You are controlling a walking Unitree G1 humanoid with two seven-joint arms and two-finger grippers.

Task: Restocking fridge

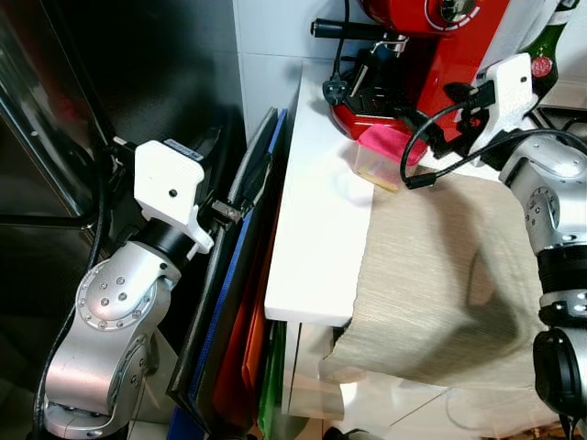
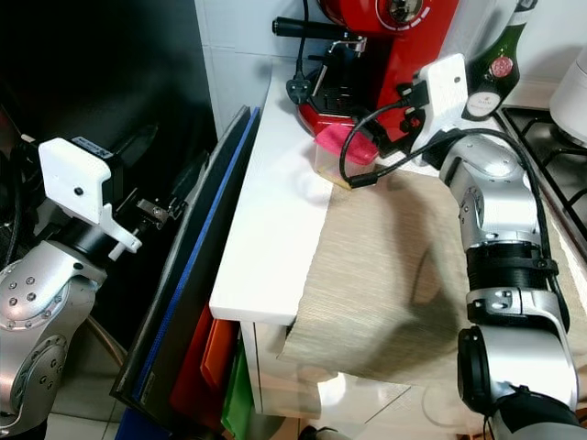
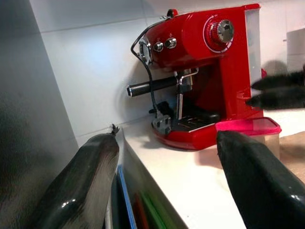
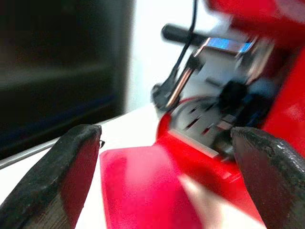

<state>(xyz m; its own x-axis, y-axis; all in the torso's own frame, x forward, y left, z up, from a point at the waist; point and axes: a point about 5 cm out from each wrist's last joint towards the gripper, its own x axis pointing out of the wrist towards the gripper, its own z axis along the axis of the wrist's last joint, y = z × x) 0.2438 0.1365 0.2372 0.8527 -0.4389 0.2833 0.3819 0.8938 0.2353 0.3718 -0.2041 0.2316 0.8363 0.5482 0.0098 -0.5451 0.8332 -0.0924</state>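
Observation:
A clear plastic container with a pink lid stands on the white counter, right in front of a red espresso machine. My right gripper is open just short of the container, and its pink lid lies between and below the two fingers. The left wrist view shows those right fingers level above the lid. My left gripper is open and holds nothing. It hovers off the counter's left edge beside the dark fridge side.
Flat boards and trays stand on edge in the gap between fridge and counter. A beige cloth covers the counter's near right part and hangs over its front. A dark bottle and a stove grate are at the right.

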